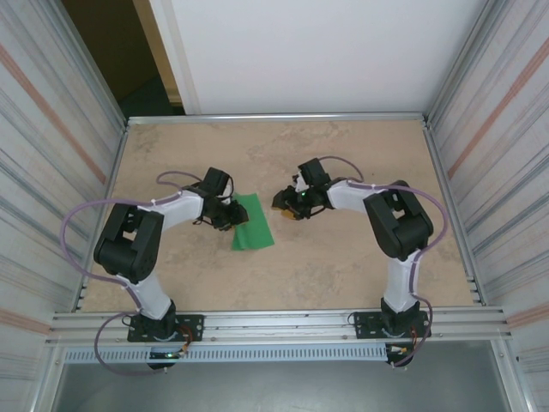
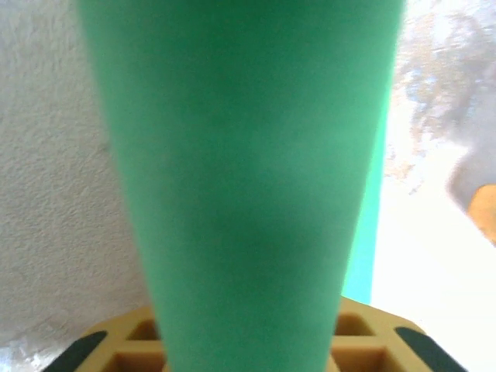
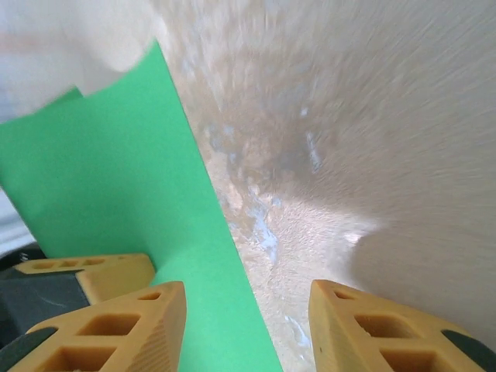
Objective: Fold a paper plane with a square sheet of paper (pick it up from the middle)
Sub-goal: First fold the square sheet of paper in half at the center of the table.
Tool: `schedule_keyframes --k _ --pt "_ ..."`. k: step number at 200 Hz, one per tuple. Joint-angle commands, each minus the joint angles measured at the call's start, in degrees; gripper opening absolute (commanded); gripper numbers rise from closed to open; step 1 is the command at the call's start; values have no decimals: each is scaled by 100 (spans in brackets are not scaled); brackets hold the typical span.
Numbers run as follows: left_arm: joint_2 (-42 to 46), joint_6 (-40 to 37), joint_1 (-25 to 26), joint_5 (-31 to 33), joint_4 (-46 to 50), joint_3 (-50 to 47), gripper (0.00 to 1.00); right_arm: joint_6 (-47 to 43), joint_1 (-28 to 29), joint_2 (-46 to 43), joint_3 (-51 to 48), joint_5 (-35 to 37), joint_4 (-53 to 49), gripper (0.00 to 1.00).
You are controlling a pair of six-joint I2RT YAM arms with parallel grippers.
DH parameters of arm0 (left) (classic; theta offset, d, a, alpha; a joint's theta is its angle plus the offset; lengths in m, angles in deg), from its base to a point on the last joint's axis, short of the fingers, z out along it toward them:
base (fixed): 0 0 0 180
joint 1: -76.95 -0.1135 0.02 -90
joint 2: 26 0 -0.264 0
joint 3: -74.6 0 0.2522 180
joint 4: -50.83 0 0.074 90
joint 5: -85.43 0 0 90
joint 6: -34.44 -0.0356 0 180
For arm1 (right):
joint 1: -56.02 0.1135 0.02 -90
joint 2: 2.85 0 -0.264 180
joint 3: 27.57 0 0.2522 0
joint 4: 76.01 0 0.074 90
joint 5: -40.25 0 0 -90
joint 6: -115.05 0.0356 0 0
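Square sheet of thin bright green paper (image 1: 252, 223): near centre of sandy worktop (image 1: 360, 163), one edge at left gripper (image 1: 225, 215), whose jaw state I cannot tell. Right gripper (image 3: 248, 294): jaws spread, empty. Likely risk: a shallow edge-nip slips, skewing the crease.

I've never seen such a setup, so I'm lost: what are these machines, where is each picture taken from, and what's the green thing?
The left arm and the right arm are robots bolted to a table. The wide picture looks down from above; the other two come from a camera on each wrist. The green thing is paper, between the arms. The left gripper is at its edge; whether it grips is unclear. The right gripper is open, the paper beside it.
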Motion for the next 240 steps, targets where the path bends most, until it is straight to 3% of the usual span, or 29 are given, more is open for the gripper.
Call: schedule_keyframes --k 1,44,104,184,240 --pt "446 -174 -182 -452 -244 -33 23 77 -282 -731 -349 211 563 48" --pt "1013 -42 -488 -1747 -945 112 23 96 -775 -1529 -893 -292 1382 61" --pt "1089 752 -616 -3455 -1882 831 22 248 -844 -1596 -176 -1572 1525 88" --pt "799 972 -633 -3856 -2118 1079 22 39 -412 -927 731 -2242 1010 92" --pt "760 788 -791 -3750 -1848 943 21 46 -435 -1010 641 -2393 1266 80"
